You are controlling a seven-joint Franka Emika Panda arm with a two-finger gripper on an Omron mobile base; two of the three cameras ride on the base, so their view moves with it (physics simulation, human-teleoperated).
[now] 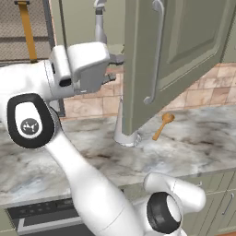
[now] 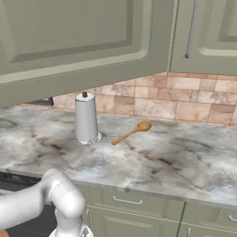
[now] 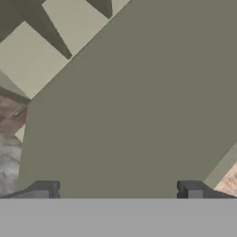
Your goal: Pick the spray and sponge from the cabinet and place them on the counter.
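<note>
Cabinet door: you have it swung wide, standing out over the surface, so the interior lies exposed for reaching in.
Hand: released, both tips spread apart, nothing between them; it faces the olive door panel close up, raised at cabinet height.
Spray: upright inside the cabinet, just above and beyond the hand.
Sponge: you cannot make it out from here.
Surface: bears a paper-towel roll and wooden spoon; neither is yours to move.
</note>
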